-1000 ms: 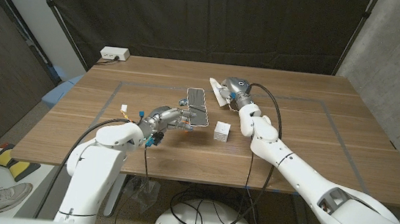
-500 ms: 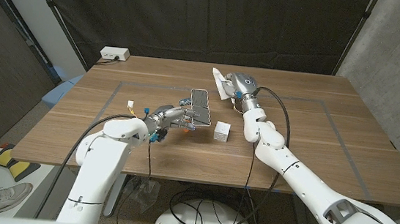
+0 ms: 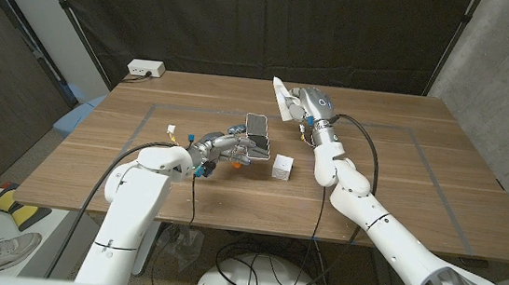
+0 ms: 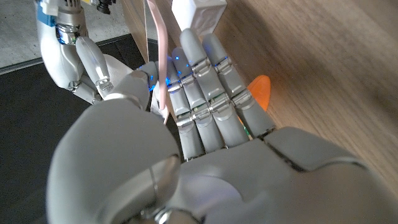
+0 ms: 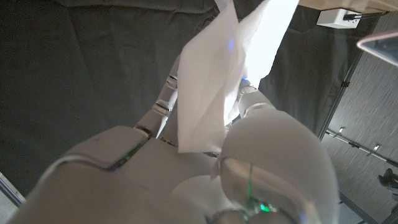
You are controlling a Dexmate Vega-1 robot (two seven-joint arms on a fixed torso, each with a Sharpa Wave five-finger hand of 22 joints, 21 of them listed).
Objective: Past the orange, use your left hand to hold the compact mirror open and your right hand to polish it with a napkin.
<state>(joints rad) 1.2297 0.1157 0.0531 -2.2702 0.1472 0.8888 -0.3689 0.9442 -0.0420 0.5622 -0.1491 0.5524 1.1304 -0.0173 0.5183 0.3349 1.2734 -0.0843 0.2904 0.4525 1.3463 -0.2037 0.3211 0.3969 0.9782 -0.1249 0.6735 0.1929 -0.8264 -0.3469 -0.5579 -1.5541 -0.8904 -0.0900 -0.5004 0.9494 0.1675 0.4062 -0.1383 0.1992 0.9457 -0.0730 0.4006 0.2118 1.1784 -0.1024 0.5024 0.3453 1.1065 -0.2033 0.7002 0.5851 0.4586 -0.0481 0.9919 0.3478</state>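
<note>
My left hand (image 3: 232, 145) grips the open compact mirror (image 3: 256, 128) at mid-table, its lid standing upright. In the left wrist view my fingers (image 4: 208, 93) wrap the mirror's thin pinkish edge (image 4: 160, 56). A small orange thing (image 3: 234, 162) peeks out beside that hand, and it shows past the fingers as an orange tip (image 4: 262, 90). My right hand (image 3: 308, 105) is raised over the back of the table and holds a white napkin (image 3: 282, 98), apart from the mirror. In the right wrist view the napkin (image 5: 214, 87) sticks up from the hand (image 5: 186, 180).
A small white box (image 3: 281, 168) stands on the table just right of the mirror; it shows close to my left fingertips as a white cube (image 4: 199, 9). A white power strip (image 3: 145, 69) lies at the back left corner. Dark curtains hang behind the table (image 3: 401, 175).
My left hand has carried the mirror a little to the right, toward the white box. My right hand has lifted the napkin farther back and up.
</note>
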